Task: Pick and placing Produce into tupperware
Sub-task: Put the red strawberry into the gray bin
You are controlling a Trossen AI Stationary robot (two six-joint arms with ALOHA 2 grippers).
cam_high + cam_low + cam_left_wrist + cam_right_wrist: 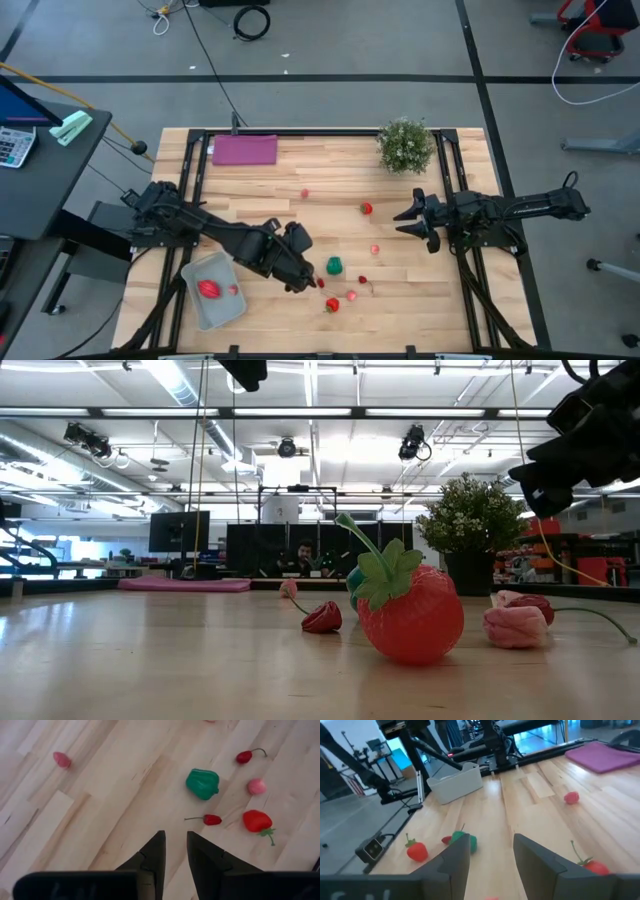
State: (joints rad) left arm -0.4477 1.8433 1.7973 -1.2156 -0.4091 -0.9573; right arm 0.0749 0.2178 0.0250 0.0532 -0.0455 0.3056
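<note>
The tupperware (213, 290) stands at the table's near left and holds a red piece (208, 289) and a pink piece (233, 290). My left gripper (305, 278) hovers just right of it, slightly open and empty, its fingers (155, 850) pointing at a small red chili (210, 819). A green pepper (202, 783), a strawberry (256, 820), a pink piece (256, 786) and a cherry (245, 756) lie on the wood around the chili. My right gripper (408, 222) is open and empty at mid right, near a red tomato (367, 208).
A bushy potted plant (405, 146) stands at the far right and a purple sheet (244, 150) lies at the far left. Two more pink pieces lie loose, one at mid table (305, 194) and one farther right (375, 249). Bare wood lies between the sheet and the plant.
</note>
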